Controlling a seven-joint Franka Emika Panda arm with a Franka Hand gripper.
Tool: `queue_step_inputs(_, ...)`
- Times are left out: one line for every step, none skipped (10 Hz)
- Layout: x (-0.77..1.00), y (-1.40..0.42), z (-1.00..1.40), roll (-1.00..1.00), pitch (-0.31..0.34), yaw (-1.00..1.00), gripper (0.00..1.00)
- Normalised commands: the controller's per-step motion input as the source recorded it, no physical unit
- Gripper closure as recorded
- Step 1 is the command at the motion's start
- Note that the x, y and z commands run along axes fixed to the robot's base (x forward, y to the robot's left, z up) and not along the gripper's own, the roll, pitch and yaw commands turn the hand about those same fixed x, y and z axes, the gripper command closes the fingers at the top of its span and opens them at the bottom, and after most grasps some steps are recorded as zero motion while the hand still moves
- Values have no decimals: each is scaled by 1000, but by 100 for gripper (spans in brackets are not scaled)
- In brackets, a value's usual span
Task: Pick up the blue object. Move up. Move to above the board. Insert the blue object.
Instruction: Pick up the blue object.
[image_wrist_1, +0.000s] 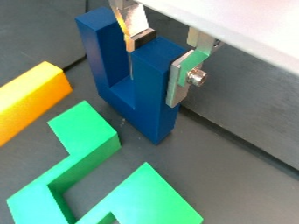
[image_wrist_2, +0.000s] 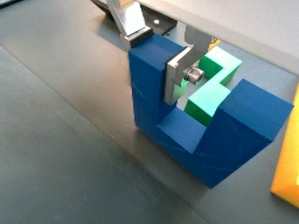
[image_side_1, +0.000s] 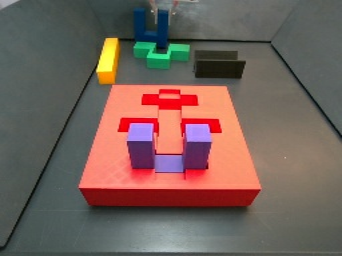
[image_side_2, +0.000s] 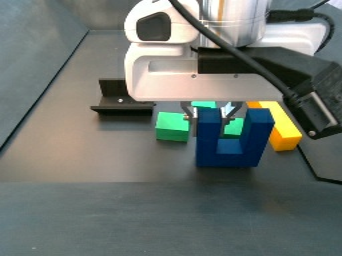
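The board (image_side_1: 167, 140) lies in the middle of the floor, with a purple block (image_side_1: 167, 148) in its near slot. At the far end, the gripper (image_side_2: 225, 110) is clamped on one prong of the blue object (image_side_2: 230, 139), beside the green block (image_side_1: 158, 50).

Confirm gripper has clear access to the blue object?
Likely yes: the gripper is already at the blue object, its fingers straddling one upright prong. The green block and yellow block sit clear.
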Motion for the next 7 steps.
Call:
queue_step_inputs(0,0,0,0,0,0,100)
queue_step_inputs(0,0,0,0,0,0,100)
queue_step_inputs(0,0,0,0,0,0,100)
queue_step_inputs(0,0,0,0,0,0,100)
queue_step_inputs(0,0,0,0,0,0,100)
queue_step_inputs(0,0,0,0,0,0,100)
queue_step_inputs(0,0,0,0,0,0,100)
